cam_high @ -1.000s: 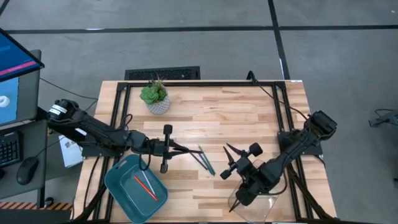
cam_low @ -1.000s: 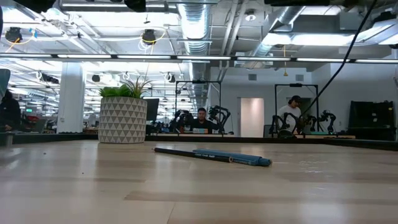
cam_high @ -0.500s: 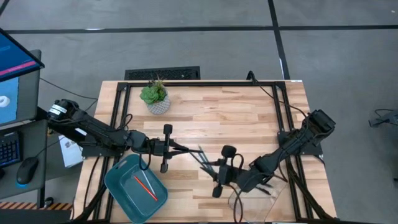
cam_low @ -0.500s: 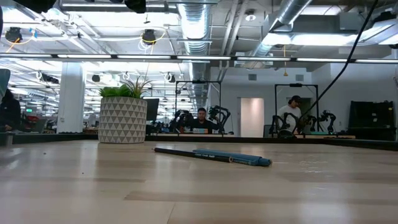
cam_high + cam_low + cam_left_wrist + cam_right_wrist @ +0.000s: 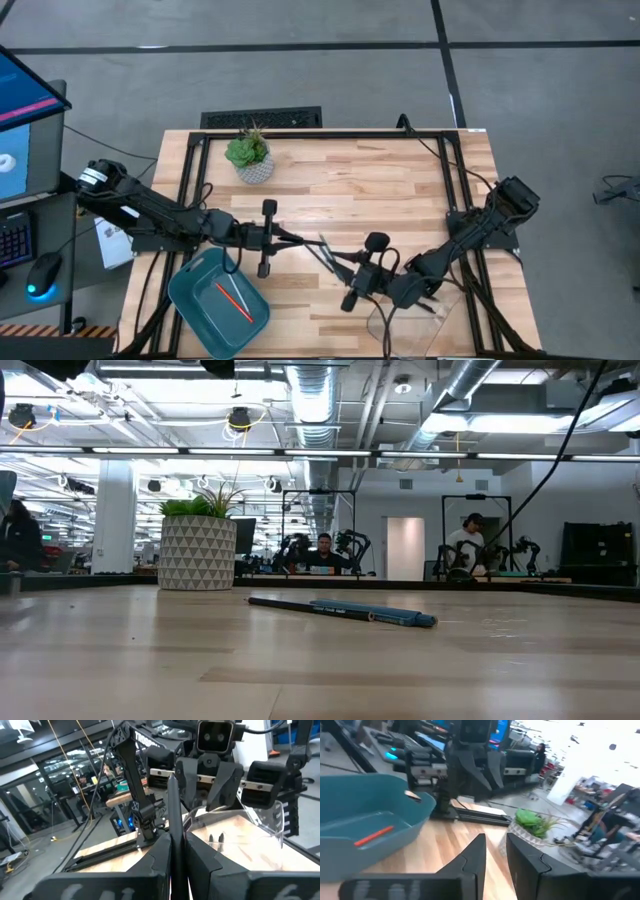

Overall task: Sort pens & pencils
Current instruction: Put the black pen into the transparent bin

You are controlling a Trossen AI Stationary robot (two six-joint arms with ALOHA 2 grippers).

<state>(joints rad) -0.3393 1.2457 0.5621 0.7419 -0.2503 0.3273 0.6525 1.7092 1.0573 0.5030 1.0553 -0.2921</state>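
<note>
We see the counter (image 5: 400, 190) from above, both arms stretched in toward its middle. On the left, near the front edge, sits the teal bin (image 5: 195, 300), and inside it lies the orange-red pencil (image 5: 234, 301); the right wrist view shows it on the bin's floor (image 5: 374, 835). Far left stands the plant pot (image 5: 255, 168). At the right front edge is a clear tray (image 5: 425, 335), partly under the right arm.

The left pincer (image 5: 300, 239) hovers mid-counter with its fingers pressed together, and from its wrist they show as closed tips (image 5: 176, 837) with a black pen between them. The right pincer (image 5: 335, 258) points leftward at it, fingers (image 5: 477, 851) spread a little, holding nothing we can see.

Between the two pincers, in the middle of the counter, lie the remaining sticks: a teal-blue pen (image 5: 385, 612) and a dark stick (image 5: 300, 605), side by side and touching.
</note>
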